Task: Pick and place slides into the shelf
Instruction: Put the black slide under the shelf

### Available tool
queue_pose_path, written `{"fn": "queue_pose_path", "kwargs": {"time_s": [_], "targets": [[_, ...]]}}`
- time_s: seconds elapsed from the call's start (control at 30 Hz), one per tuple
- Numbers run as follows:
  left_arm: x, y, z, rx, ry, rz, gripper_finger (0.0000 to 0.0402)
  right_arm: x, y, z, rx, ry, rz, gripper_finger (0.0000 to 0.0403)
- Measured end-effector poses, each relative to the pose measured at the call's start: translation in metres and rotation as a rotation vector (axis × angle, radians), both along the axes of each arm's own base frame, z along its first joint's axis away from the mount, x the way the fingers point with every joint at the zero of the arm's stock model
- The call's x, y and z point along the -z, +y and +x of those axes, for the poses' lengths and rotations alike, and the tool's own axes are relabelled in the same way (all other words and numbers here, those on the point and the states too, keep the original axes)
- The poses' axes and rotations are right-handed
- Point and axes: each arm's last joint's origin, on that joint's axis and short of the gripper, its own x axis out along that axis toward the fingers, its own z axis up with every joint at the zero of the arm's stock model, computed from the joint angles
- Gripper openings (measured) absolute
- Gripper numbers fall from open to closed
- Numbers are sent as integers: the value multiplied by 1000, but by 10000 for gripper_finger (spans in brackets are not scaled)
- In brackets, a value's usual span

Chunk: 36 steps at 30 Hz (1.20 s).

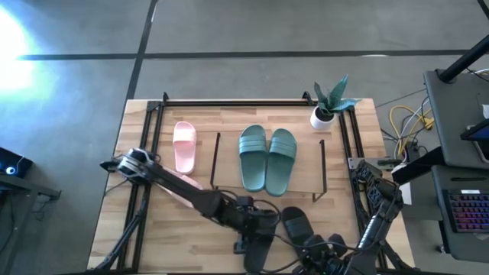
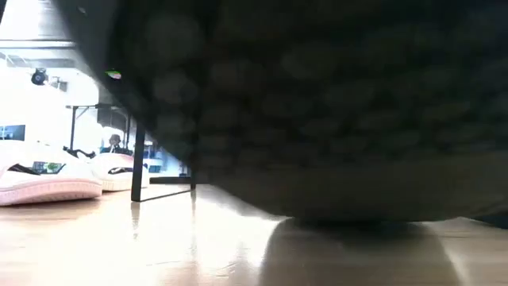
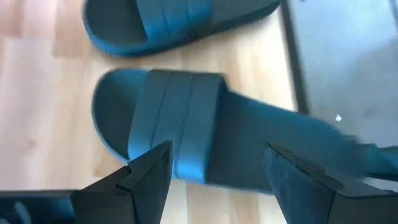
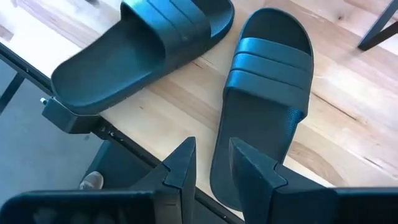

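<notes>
Two black slides lie near the table's near edge. One black slide (image 1: 260, 258) (image 3: 211, 143) has its heel past that edge. My left gripper (image 1: 256, 238) (image 3: 214, 171) is open above it, a finger on either side of its middle, just heelward of the strap. The other black slide (image 1: 296, 224) (image 4: 264, 93) lies flat, and my right gripper (image 1: 319, 248) (image 4: 210, 167) hovers over its heel end, open by a narrow gap. Two teal slides (image 1: 266, 158) rest on the shelf (image 1: 228, 164). One pink slide (image 1: 184, 145) lies left of the shelf. A second pink slide (image 1: 189, 182) is partly under my left arm.
A potted plant (image 1: 327, 111) stands at the table's far right corner. In the low view a black slide (image 2: 333, 119) right at the camera blocks most of the picture; the pink slides (image 2: 48, 179) and a shelf leg (image 2: 136, 159) show at its left. Bare wood lies near left.
</notes>
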Motion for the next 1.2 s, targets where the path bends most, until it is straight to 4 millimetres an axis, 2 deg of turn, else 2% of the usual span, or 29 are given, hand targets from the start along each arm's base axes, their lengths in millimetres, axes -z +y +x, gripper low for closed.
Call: {"fn": "queue_pose_path", "kwargs": {"time_s": [0.1,0.27,0.37,0.47,0.53,0.7,0.87,1.1,1.2], "targets": [[-23,6,-12,-6,-22,6,235,0,-1,1,-12,6,-5,89],[-42,16,-37,40,82,-58,235,0,-3,3,-30,26,-6,89],[-47,12,-43,73,95,-143,232,2,-4,5,-49,50,-9,89],[-35,10,-46,84,119,-134,213,4,-7,8,-58,69,-19,89],[-19,11,-47,78,162,-120,189,6,-8,8,-61,80,-25,89],[21,12,-48,92,232,-129,102,4,-13,6,-38,79,-21,89],[45,7,-43,122,195,-228,13,1,-14,3,21,61,8,89],[56,-2,-27,117,54,-321,14,3,-10,-2,83,78,52,89],[66,-3,-25,99,67,-299,14,3,-8,-4,101,79,62,89]]}}
